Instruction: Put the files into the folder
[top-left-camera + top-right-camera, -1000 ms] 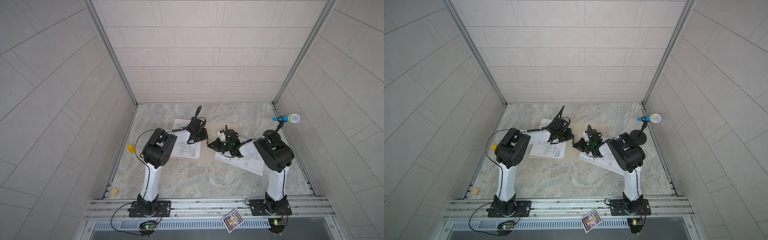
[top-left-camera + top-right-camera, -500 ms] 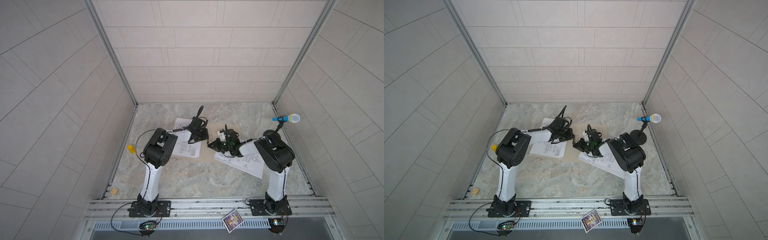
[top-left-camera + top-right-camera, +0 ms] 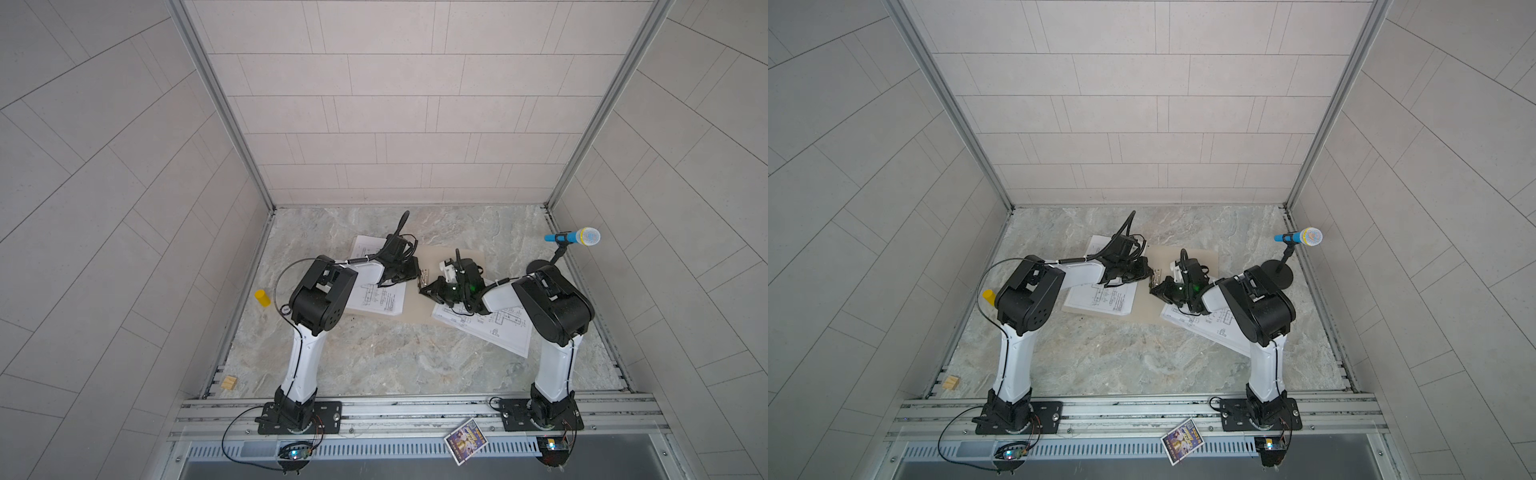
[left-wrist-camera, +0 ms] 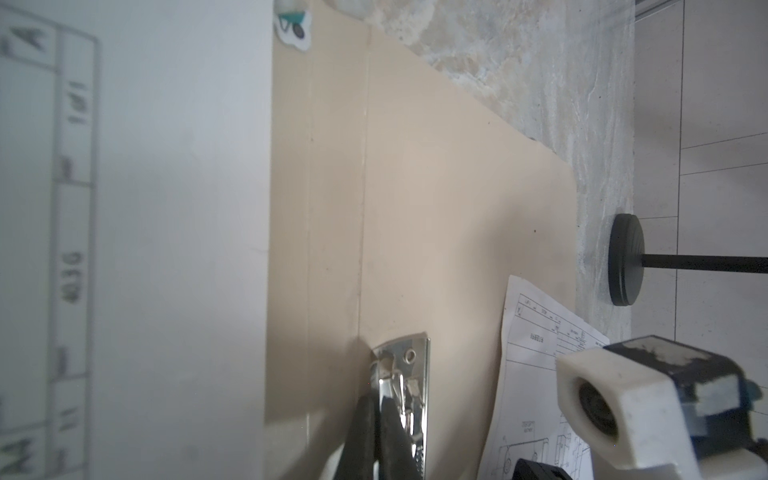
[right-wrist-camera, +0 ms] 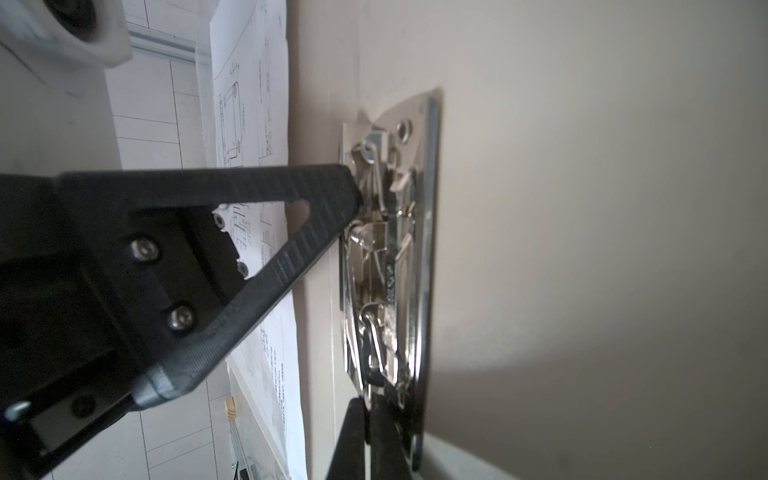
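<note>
— Folder [image 3: 417, 305], where is it?
— Open flat, mid-table, with files [image 3: 376, 297] on it at nine o'clock of the clip [image 5: 390, 257]. Another sheet [image 3: 494, 328] lies at four, partly off the edge.
— Grippers?
— Left gripper [image 4: 377, 409] and right gripper [image 5: 368, 411] are both pressed together, tips touching the clip.

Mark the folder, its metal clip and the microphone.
folder [image 4: 436, 199]: left wrist view, on its bare tan inner panel.
metal clip [image 5: 390, 266]: right wrist view, on the middle of its shiny mechanism.
microphone [image 3: 568, 237]: in a top view, on its blue handle.
</note>
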Robot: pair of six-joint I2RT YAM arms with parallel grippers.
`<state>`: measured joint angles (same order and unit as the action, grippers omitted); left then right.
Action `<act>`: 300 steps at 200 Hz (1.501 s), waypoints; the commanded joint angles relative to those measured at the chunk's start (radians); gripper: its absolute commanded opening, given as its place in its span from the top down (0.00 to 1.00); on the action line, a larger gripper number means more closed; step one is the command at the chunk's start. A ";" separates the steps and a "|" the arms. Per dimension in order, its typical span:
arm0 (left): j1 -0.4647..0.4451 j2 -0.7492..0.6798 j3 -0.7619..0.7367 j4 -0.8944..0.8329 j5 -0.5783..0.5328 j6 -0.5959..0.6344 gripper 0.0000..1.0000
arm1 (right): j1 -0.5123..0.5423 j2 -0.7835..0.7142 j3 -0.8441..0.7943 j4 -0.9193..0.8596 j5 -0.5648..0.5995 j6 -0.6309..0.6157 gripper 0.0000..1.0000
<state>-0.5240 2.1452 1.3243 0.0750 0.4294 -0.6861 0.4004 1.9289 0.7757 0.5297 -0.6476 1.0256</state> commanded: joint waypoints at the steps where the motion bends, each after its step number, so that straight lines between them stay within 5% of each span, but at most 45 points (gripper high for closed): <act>1: -0.001 0.059 -0.038 -0.133 -0.040 0.069 1.00 | -0.041 0.047 -0.079 -0.293 0.187 0.006 1.00; 112: 0.004 0.073 -0.053 -0.120 -0.028 0.083 1.00 | -0.070 -0.010 -0.102 -0.286 0.203 0.001 1.00; 245: 0.005 0.057 -0.038 -0.097 0.012 0.009 1.00 | -0.052 -0.142 -0.020 -0.323 0.071 0.002 1.00; 300: 0.015 0.018 -0.036 -0.028 0.080 -0.107 0.89 | -0.043 -0.152 0.033 -0.307 0.011 0.019 1.00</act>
<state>-0.5270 2.1601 1.3205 0.1158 0.5163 -0.7601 0.3672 1.7893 0.8028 0.3077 -0.6548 1.0340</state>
